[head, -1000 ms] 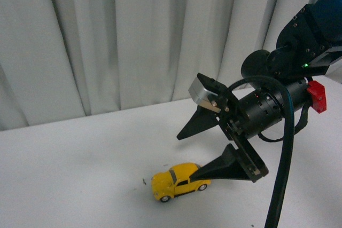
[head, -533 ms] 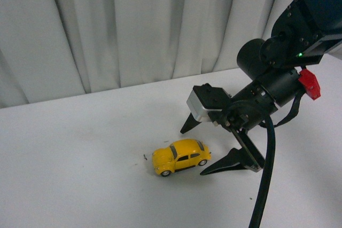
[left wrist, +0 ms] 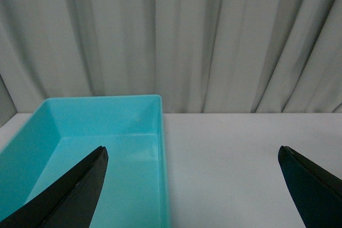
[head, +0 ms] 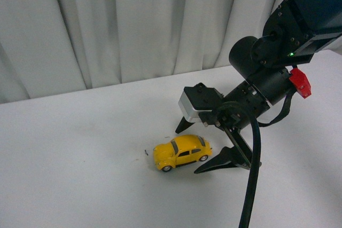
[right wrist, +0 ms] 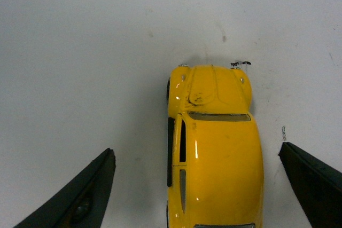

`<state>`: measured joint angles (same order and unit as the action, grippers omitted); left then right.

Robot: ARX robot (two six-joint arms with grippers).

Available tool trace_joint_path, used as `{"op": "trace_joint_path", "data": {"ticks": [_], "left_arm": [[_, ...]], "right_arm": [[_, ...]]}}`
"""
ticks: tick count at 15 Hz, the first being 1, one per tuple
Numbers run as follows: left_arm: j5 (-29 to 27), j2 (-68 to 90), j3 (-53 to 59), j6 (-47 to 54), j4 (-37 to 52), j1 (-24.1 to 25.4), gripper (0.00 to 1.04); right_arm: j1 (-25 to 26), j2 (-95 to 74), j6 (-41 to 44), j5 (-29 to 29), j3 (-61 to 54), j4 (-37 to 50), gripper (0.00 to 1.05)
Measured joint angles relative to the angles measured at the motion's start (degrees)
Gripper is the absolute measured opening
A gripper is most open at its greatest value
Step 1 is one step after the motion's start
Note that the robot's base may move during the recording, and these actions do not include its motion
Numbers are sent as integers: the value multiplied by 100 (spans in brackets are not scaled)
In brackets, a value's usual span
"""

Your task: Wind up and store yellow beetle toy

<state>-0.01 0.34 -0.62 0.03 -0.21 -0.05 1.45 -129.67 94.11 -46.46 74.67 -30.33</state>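
Item: yellow beetle toy [head: 181, 152], on white surface [head: 80, 148], between wide-spread fingers of right tool [head: 188, 150], unheld. Left wrist view only: left tool [left wrist: 192, 150] wide open, empty; teal bin [left wrist: 155, 132] beside it.

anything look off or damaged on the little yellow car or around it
The yellow beetle toy stands upright on its wheels, but its hood carries a dark scuff, like chipped paint. A small dark speck lies on the table just ahead of its nose. Nothing else stands out.
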Motion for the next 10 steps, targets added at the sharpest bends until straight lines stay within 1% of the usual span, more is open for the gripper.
{"op": "trace_joint_path", "data": {"ticks": [4, 6, 8, 10], "left_arm": [[0, 0, 0, 0, 0, 0, 98], [0, 0, 0, 0, 0, 0, 98], [0, 0, 0, 0, 0, 0, 98], [0, 0, 0, 0, 0, 0, 98]], "right_arm": [[0, -83, -221, 131, 28, 13, 60], [0, -83, -286, 122, 28, 24, 47], [0, -83, -328, 107, 28, 28, 42], [-72, -162, -455, 20, 81, 140, 42]]}}
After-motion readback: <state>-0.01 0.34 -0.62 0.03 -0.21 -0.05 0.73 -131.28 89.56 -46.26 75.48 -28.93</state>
